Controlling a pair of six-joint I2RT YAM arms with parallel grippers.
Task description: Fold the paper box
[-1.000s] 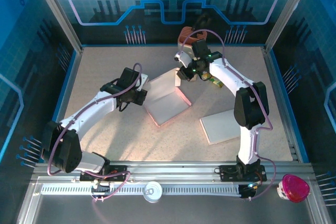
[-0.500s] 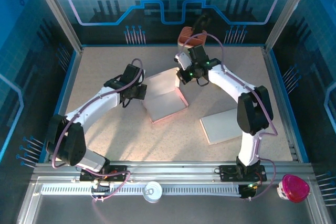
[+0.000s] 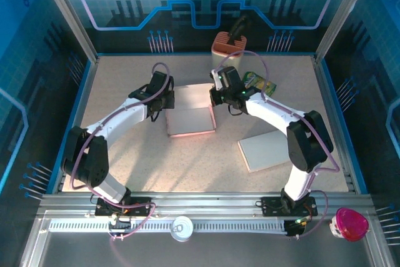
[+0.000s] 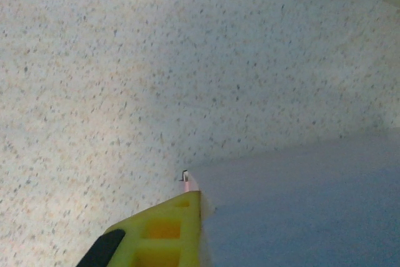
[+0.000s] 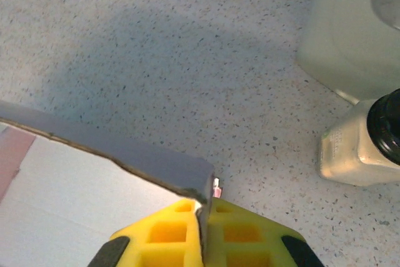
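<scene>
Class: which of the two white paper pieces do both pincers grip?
The central paper box, its edges pinched by left pincer and right pincer; the flat sheet lies untouched.

Worktop (image 5: 156,42) beyond the jaws was matt, speckled, with a stone-like grain. Paper box (image 5: 94,186) between the jaws was smooth matt card, its cut edge rough and fibrous. Fingers (image 5: 184,251) were yellow moulded plastic, faintly glossy.

Yellow jaws of the right gripper (image 5: 203,215) pinch together on the corner of a paper box (image 5: 94,182) flap, above a speckled tabletop (image 5: 156,48). A pale bottle (image 5: 353,151) with a black cap stands nearby at right, beside a pale container (image 5: 340,35).
</scene>
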